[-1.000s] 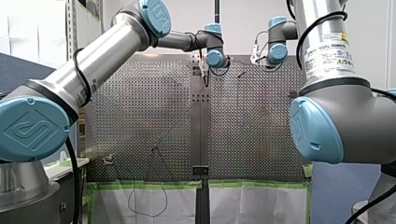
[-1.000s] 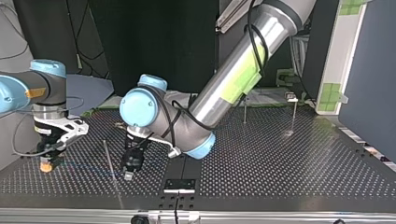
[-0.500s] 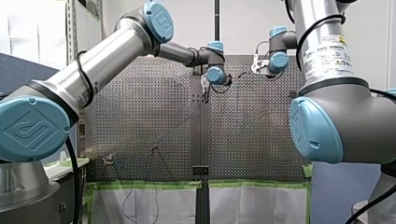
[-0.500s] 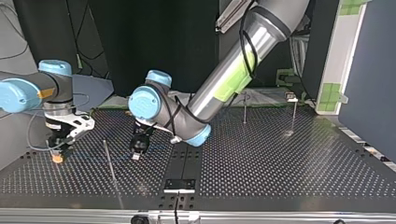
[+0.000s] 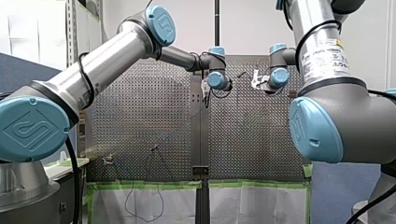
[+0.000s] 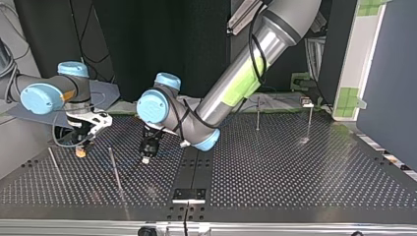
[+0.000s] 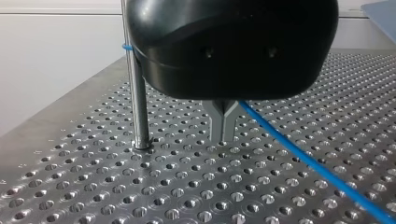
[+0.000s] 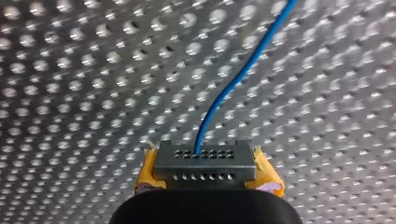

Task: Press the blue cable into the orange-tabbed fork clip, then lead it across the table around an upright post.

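Now, seen from across the worktop [image 6: 295, 187], the robot's right pincer [image 6: 80, 152] hangs low, near its left pincer [image 6: 145, 159]. At the left wrist, fingers [image 7: 216, 122] pressed together stand beside a post [image 7: 138, 102], with the blue cable [image 7: 317, 168] running alongside. At the right wrist, yellow pads [image 8: 145, 175] pinch the cable.

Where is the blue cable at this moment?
In the right wrist view, the blue cable comes out of my right gripper and runs ahead over the perforated table.

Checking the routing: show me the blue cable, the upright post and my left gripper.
blue cable [image 7: 327, 171], left wrist view, its mid-run
upright post [image 7: 138, 102], left wrist view, lower shaft
left gripper [image 7: 223, 139], left wrist view, between fingertips
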